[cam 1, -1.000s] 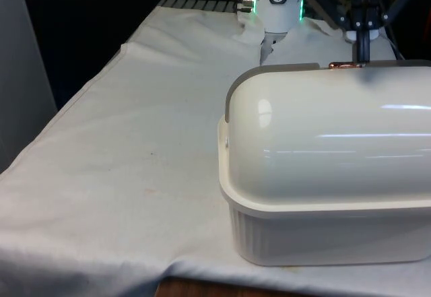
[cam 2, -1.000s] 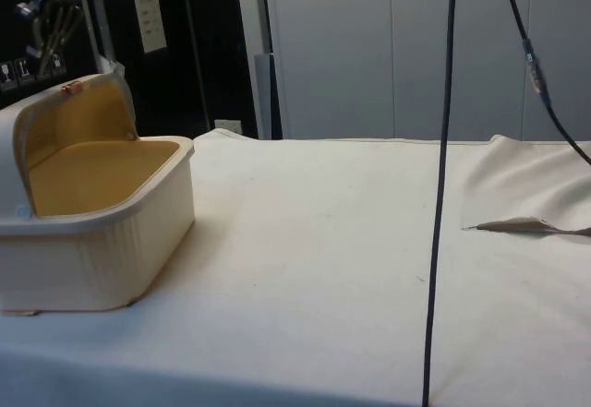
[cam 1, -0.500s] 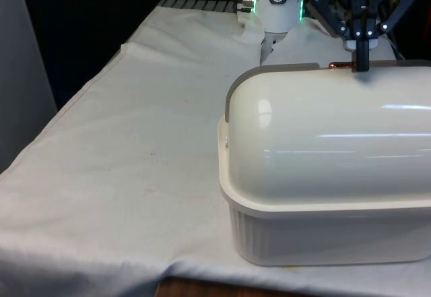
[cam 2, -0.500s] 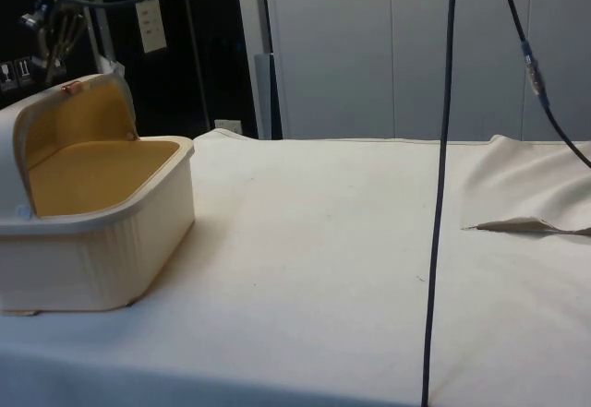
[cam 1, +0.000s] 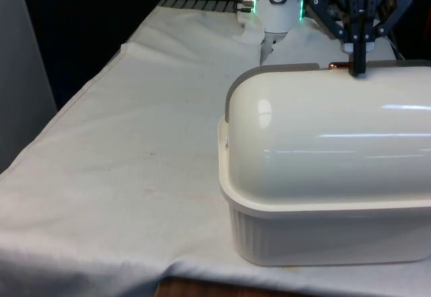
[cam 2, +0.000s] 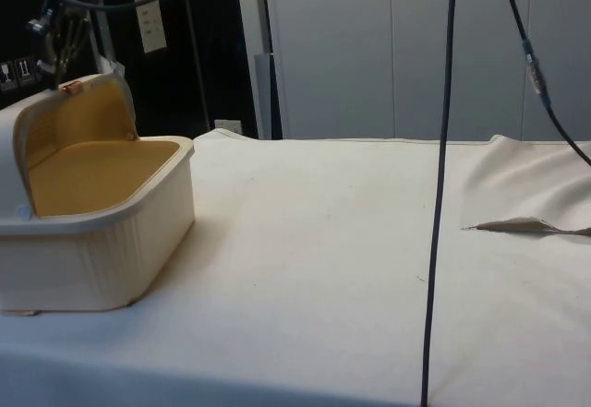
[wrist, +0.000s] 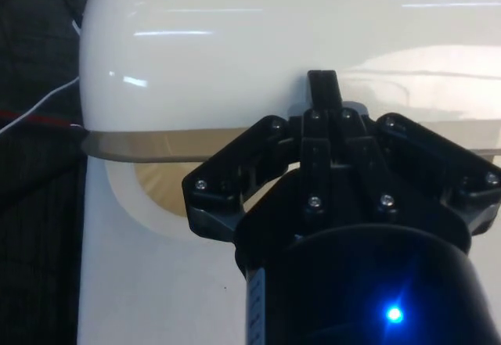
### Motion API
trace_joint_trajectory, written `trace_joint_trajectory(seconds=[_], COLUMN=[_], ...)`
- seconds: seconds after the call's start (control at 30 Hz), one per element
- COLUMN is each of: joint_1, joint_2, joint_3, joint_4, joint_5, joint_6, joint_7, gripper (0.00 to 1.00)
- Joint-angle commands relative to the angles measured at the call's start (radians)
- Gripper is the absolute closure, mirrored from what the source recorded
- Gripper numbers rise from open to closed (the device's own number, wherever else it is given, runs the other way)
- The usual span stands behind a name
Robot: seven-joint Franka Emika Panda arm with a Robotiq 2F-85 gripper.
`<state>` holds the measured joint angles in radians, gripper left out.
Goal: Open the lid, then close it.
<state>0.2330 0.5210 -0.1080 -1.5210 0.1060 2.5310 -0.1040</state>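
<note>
The gripper point(cam 1: 357, 68) hangs at the top edge of the rolled-back lid point(cam 1: 323, 135), its black fingers point(wrist: 324, 95) pressed together into one narrow tip that touches the lid's rim beside the small copper handle point(cam 1: 339, 64); whether the tip pinches that handle or only rests against it cannot be told. Below the gripper sits the cream bread box point(cam 2: 102, 250), with ribbed walls and a domed lid standing open, swung up over the box's back. From the side the tan interior point(cam 2: 92, 174) of the box lies open below the gripper and nothing is seen lying on its floor. The box rests on the table point(cam 1: 135, 142), whose white cloth spreads wide away from the gripper. Well apart from the gripper, a thin dark cable point(cam 2: 441, 195) hangs down across the side view, and farther off the cloth rises in a fold point(cam 2: 526, 225).
</note>
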Motion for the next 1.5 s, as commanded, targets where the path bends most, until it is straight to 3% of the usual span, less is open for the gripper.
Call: trace_joint_trajectory(seconds=[0.0,0.23,0.27,0.3,0.5,0.53,0.57,0.8,0.83,0.87,1.03,1.47], joint_1=[0.005,0.005,0.0,0.005,0.006,0.001,0.006,0.008,0.002,0.008,0.008,0.003], joint_2=[-0.007,-0.013,-0.006,-0.013,-0.022,-0.013,-0.023,-0.041,-0.037,-0.044,-0.055,-0.053], joint_3=[-0.006,-0.006,0.0,-0.006,-0.006,0.0,-0.005,-0.005,0.0,-0.005,-0.005,-0.001], joint_4=[-0.008,-0.011,0.0,-0.012,-0.019,-0.002,-0.02,-0.04,-0.027,-0.044,-0.054,-0.038], joint_5=[-0.011,-0.022,-0.014,-0.023,-0.03,-0.021,-0.031,-0.041,-0.033,-0.043,-0.049,-0.042], joint_6=[-0.012,-0.044,-0.04,-0.047,-0.074,-0.073,-0.078,-0.1,-0.097,-0.102,-0.118,-0.117], joint_7=[0.007,0.007,0.0,0.007,0.007,0.0,0.007,0.008,0.0,0.008,0.007,0.001], gripper=[1.0,1.0,1.0,1.0,1.0,1.0,1.0,1.0,1.0,1.0,1.0,1.0])
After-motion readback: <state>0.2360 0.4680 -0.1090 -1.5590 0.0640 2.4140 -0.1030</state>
